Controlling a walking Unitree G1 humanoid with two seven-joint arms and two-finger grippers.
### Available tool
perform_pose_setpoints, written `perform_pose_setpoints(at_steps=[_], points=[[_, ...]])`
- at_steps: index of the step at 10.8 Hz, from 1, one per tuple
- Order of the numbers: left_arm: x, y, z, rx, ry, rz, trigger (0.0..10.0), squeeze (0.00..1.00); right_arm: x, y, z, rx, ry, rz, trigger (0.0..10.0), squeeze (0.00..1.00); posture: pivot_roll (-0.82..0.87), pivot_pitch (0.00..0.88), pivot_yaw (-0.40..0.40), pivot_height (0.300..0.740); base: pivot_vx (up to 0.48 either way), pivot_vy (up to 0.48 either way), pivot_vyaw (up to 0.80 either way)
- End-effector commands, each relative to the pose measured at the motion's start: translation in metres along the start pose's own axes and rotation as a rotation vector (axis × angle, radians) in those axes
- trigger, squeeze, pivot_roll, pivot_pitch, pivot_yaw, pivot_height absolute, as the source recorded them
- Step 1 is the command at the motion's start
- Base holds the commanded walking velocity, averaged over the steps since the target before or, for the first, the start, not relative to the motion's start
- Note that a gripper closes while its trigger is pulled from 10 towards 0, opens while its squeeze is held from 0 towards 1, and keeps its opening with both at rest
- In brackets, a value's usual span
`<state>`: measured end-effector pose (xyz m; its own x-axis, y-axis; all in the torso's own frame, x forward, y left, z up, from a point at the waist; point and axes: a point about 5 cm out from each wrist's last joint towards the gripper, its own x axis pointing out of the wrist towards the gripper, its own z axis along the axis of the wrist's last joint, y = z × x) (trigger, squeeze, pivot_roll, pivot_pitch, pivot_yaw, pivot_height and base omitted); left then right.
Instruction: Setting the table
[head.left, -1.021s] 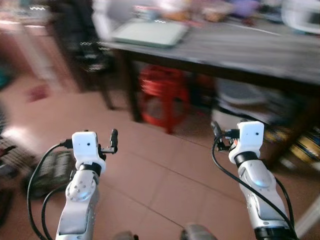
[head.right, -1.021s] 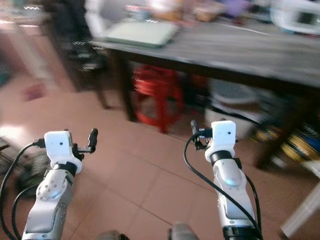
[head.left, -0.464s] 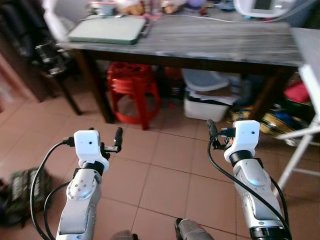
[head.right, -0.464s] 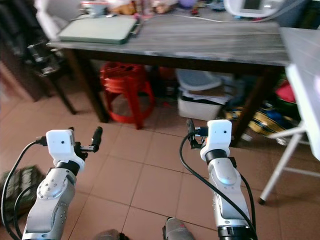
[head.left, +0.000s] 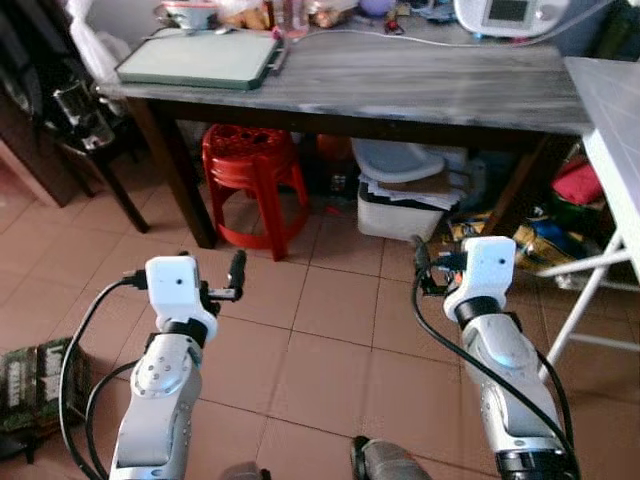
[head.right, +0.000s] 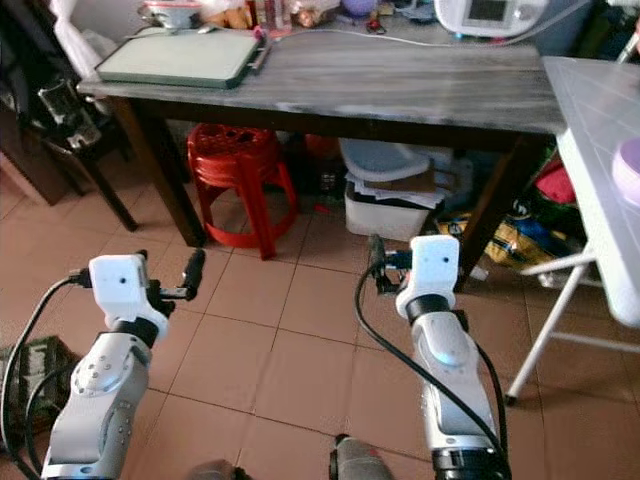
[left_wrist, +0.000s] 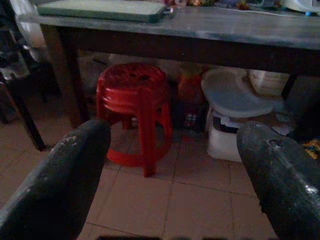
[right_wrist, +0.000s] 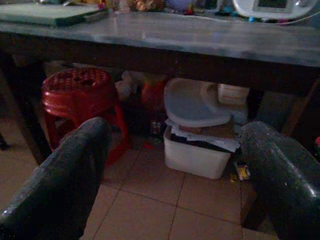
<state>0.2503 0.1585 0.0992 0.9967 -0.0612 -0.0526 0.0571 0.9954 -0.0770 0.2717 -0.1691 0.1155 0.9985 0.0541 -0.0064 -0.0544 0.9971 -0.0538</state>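
Observation:
A dark wooden table with a grey top stands ahead of me. At its far left corner lies a flat green tray, and a white appliance sits at the back right. A white table at the right edge carries a pink dish. My left gripper and right gripper are raised over the tiled floor, short of the table. Both are open and hold nothing, their fingers wide apart in the wrist views.
Under the dark table stand a red plastic stool and a white storage box with a lid on top. A dark chair is at the left. A green bag lies on the floor at the left.
The camera has swung and steadied, so the table now sits squarely ahead and sharp, and the white table has come into view. Both arms keep the same raised pose with open fingers.

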Motion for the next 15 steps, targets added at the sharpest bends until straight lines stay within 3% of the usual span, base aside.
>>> perform_pose_setpoints(at_steps=[1,5,7,10,13,15], points=[[0.001,0.001,0.006,0.001,-0.015,-0.004,10.0,0.0,-0.001,-0.001,0.007,-0.004,-0.018,-0.011,10.0,0.0,-0.04,0.075,0.071,0.74,0.0,-0.289,-0.8],[0.0,-0.002,0.014,-0.015,-0.028,-0.012,10.0,0.0,-0.009,0.003,0.012,-0.022,-0.031,0.0,10.0,0.0,-0.03,0.087,0.057,0.74,0.0,-0.322,-0.67],[-0.003,-0.001,0.014,-0.015,-0.02,-0.008,10.0,0.0,-0.011,0.004,0.012,-0.033,-0.027,0.014,10.0,0.0,-0.03,0.086,0.058,0.74,0.0,-0.347,0.0],[0.001,-0.007,0.016,-0.001,-0.025,-0.034,10.0,0.0,0.006,0.001,0.028,-0.061,-0.098,0.012,10.0,0.0,-0.04,0.083,0.076,0.74,0.0,-0.401,0.0],[0.004,-0.012,0.019,-0.007,-0.023,-0.052,10.0,0.0,0.004,0.004,0.027,-0.058,-0.096,0.024,10.0,0.0,-0.04,0.089,0.074,0.74,0.0,-0.435,0.0],[0.002,-0.017,0.018,0.013,-0.022,-0.087,10.0,0.0,0.005,0.005,0.027,-0.058,-0.097,0.025,10.0,0.0,-0.04,0.094,0.075,0.74,0.371,-0.296,0.0]])
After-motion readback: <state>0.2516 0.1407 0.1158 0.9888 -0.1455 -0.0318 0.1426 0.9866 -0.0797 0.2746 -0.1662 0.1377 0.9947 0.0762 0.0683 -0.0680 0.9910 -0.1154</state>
